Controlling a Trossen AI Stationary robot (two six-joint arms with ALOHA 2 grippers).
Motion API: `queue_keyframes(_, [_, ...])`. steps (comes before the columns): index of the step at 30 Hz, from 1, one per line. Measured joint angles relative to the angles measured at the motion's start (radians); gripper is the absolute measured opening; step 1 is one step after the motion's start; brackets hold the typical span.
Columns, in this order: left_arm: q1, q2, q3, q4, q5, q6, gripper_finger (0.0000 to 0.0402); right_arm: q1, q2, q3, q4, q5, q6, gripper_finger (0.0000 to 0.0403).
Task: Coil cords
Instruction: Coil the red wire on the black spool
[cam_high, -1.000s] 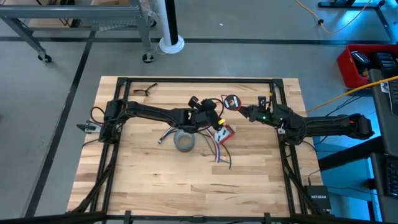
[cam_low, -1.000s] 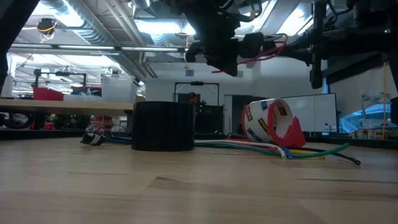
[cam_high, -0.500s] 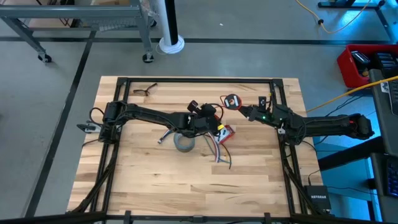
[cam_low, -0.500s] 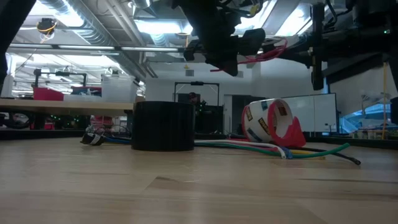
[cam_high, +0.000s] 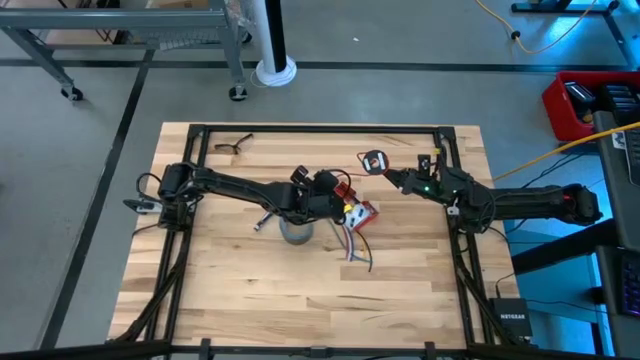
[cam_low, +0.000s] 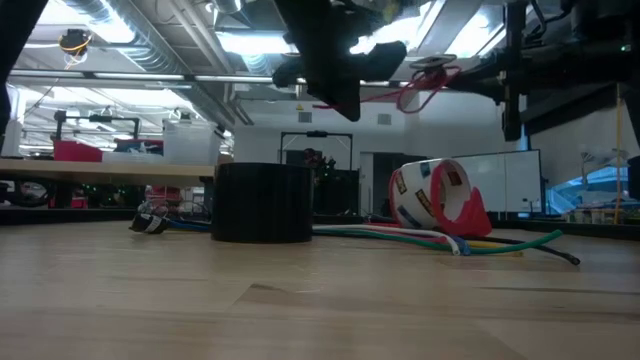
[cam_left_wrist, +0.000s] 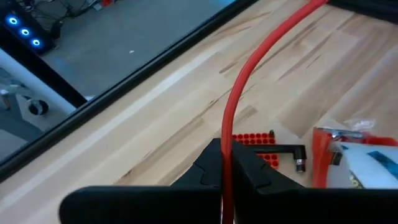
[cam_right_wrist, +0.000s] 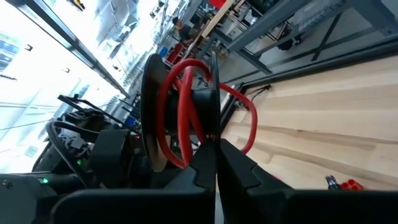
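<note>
A thin red wire (cam_left_wrist: 245, 81) runs between my two grippers above the table's middle. Its far end is wound on a small black spool (cam_high: 374, 161), which also shows in the right wrist view (cam_right_wrist: 180, 115). My left gripper (cam_high: 332, 196) is shut on the wire, above and just right of the grey tape roll (cam_high: 296, 232). My right gripper (cam_high: 388, 176) is shut on the spool, above the table's far right part. In the low view the wire (cam_low: 405, 95) hangs in a loose loop between the grippers. My left gripper pinches the red wire (cam_left_wrist: 225, 163) between its two fingertips, at a point along its free length. The wire is lifted clear of the table and runs on in a curve toward the spool. My right gripper pinches the rim of one spool flange (cam_right_wrist: 213, 127) between its two fingers. The spool is held clear of the table, its flanges on edge, with red wire wound round its core.
A red tape dispenser (cam_high: 361, 212) and a bundle of coloured cables (cam_high: 350, 245) lie under and near the left gripper, the cables' plug end (cam_high: 260, 223) left of the tape roll. A pair of glasses (cam_high: 232, 147) lies at the far left. A black frame (cam_high: 320, 128) borders the table.
My left gripper has moved toward the table's left and a little toward its near edge, away from the spool, keeping hold of the red wire. The stretch of wire between the grippers has grown longer. My right gripper and the spool have stayed in place.
</note>
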Motion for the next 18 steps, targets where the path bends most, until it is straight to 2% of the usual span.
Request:
queue_keyframes(10, [-0.021,-0.014,0.000,-0.044,0.010,-0.005,0.0000,0.000,-0.018,0.000,-0.005,0.024,-0.007,0.0003])
queue_keyframes(18, [-0.063,-0.014,0.000,-0.122,0.018,-0.089,0.0000,0.000,-0.037,0.000,-0.031,0.062,-0.011,0.0003])
